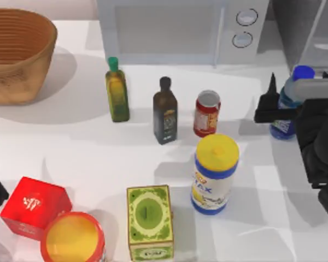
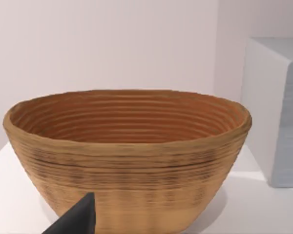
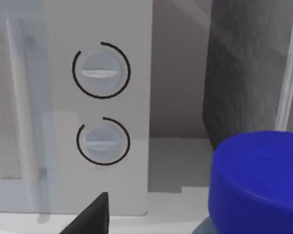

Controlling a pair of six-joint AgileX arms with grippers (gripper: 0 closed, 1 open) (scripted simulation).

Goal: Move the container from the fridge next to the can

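Pretend kitchen, white microwave and grey fridge along the table's back edge, oil bottle, food tins

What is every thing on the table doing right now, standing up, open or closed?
Container: upright, capped, held by right gripper.
Can: upright, apart from container.
Fridge: door open.
Microwave: door shut.
Oil bottle: upright, capped.
Dark bottle: upright, capped.
Basket: upright.

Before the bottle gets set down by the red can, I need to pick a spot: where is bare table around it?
Bare table lies right of the can, between it and the container at the right claw. The can's left is crowded by the dark bottle; just in front stands the yellow-lidded canister. The strip between can and microwave is also free.
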